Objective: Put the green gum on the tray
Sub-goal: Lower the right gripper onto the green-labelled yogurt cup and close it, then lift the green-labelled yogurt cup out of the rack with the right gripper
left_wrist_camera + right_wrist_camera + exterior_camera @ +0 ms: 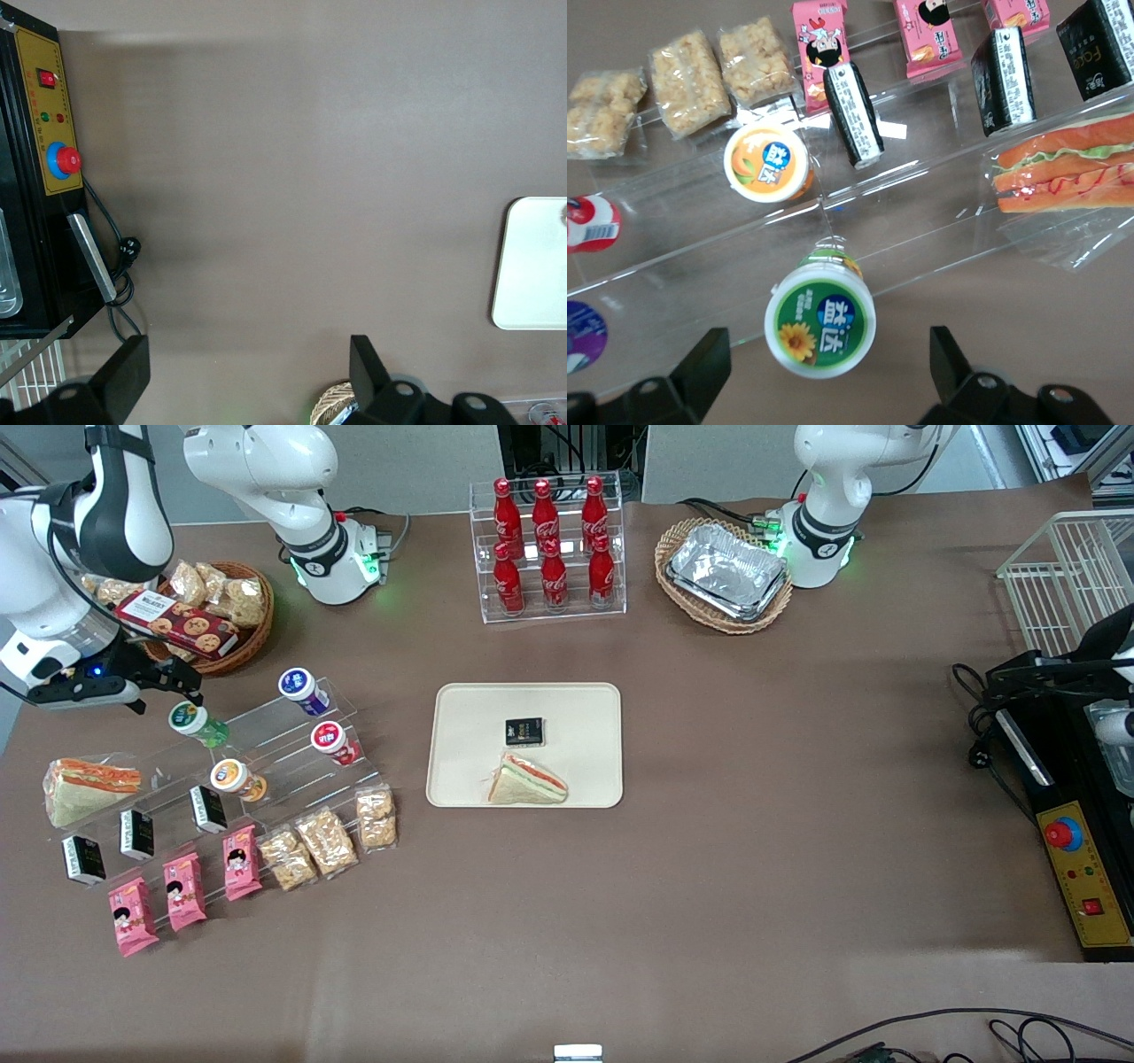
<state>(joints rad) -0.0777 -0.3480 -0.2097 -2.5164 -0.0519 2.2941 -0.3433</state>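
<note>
Fingers [824, 381] spread above green gum [820, 324] | tray [461, 779] well apart

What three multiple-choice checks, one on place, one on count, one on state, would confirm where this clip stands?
1. Where is the green gum?
A. on the tray
B. on the clear stepped display rack
C. in the wicker basket

2. How many red bottles stand in the clear case?
A. four
B. six
C. eight

3. What is the gripper doing?
A. open, hovering over the green gum
B. shut on the green gum
C. resting on the tray

Answers:
1 B: it sits on the display rack, apart from the tray, which holds only a sandwich and a small black packet.
2 B: two rows of three.
3 A: in the right wrist view its fingers stand apart on either side of the lid, not touching it.
</note>
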